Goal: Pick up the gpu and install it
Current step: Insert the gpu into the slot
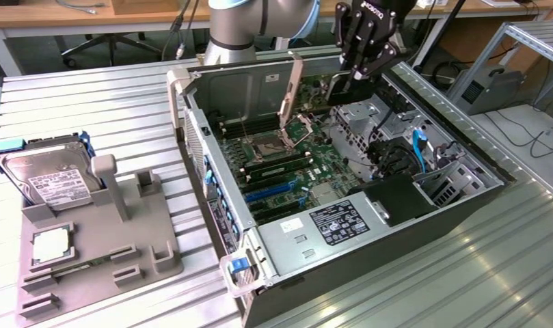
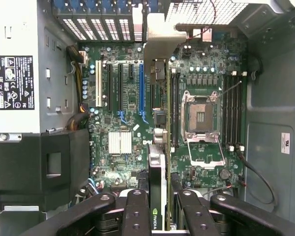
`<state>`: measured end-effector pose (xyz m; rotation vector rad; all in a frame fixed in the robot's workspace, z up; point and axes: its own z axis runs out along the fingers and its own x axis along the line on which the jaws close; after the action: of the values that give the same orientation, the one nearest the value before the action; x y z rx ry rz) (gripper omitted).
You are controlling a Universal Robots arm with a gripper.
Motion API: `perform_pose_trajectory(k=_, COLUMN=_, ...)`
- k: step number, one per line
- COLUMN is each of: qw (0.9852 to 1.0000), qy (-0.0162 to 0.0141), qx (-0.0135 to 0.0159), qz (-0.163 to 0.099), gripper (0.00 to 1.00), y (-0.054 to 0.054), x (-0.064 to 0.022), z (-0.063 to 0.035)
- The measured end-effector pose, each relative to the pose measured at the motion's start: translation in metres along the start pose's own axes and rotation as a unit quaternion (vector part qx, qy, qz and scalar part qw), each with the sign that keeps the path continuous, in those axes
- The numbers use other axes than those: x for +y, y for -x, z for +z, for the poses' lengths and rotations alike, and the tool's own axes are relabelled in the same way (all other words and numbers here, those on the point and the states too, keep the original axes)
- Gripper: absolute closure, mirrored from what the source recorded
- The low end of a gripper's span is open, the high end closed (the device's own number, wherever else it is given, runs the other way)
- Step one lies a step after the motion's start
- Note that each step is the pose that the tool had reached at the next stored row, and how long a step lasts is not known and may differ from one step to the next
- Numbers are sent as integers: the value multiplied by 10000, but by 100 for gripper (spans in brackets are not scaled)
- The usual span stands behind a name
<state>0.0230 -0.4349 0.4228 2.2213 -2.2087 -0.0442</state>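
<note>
My gripper (image 1: 357, 76) hangs over the far half of the open computer case (image 1: 459, 205), shut on the gpu (image 1: 343, 93). The gpu is a thin black card held on edge, and its long beige metal bracket (image 1: 292, 89) reaches down toward the motherboard (image 1: 294, 167). In the wrist view the gpu (image 2: 157, 172) runs edge-on between my two black fingers (image 2: 136, 211), with its bracket (image 2: 160, 39) pointing at the rear slot openings. It hovers above the board between the expansion slots (image 2: 141, 88) and the CPU socket (image 2: 201, 115), not seated in any slot.
A grey fixture (image 1: 103, 260) at the exterior view's left holds a silver hard drive (image 1: 48, 174) and a small square chip (image 1: 50, 244). Inside the case sit the power supply (image 1: 344, 222), a black drive cage (image 1: 404, 198) and blue cables (image 1: 417, 147). The ribbed metal table (image 1: 459, 287) surrounds everything.
</note>
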Motion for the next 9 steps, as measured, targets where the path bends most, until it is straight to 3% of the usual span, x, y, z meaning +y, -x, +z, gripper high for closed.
perform_pose_trajectory(k=9, qw=10000, qy=0, qx=-1, qz=0, gripper=73, y=0, x=9, z=18)
